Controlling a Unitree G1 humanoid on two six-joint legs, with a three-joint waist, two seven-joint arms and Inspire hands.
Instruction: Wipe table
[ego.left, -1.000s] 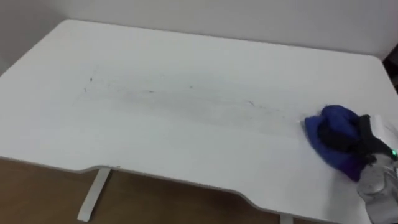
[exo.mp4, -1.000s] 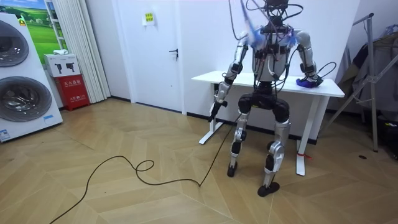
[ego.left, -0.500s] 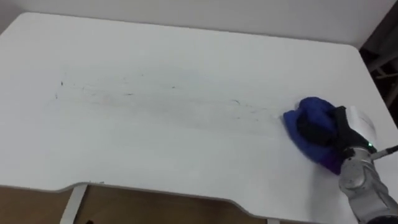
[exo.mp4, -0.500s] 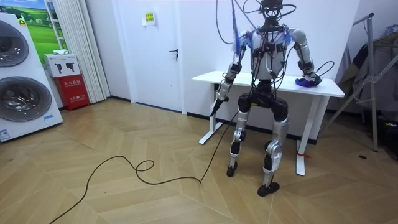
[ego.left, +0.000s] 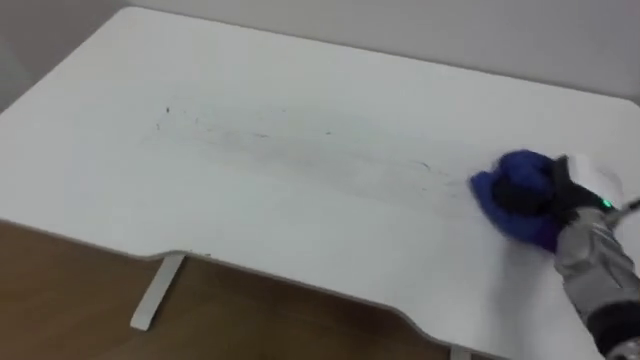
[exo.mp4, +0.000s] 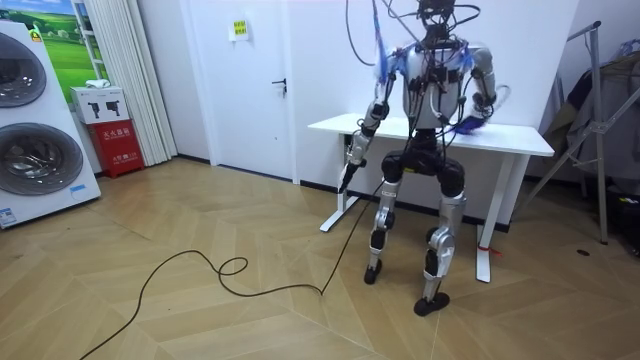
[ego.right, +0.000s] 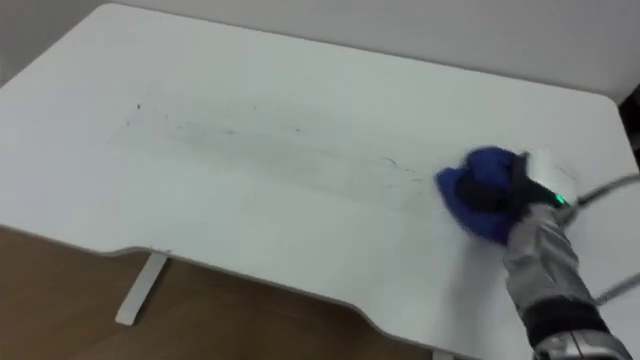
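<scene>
The table (ego.left: 300, 80) has a smooth, matt white top that looks like laminate, dulled by a band of faint grey smudges (ego.left: 300, 150) across its middle. Its leg (ego.left: 155, 292) is white and seemingly painted metal. The cloth (ego.left: 515, 180) is soft blue fabric, bunched and creased. The right hand (ego.left: 548, 195), curled over the cloth, is matt black, plastic by the look, and the forearm behind it is silvery metal with a dull shine. The floor (exo.mp4: 200, 310) is warm wood parquet with a slight sheen.

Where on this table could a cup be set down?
The table is bare from its left edge to the blue cloth, apart from faint dark marks across the middle. Crowded only near the right edge, where the right hand rests on the cloth.
</scene>
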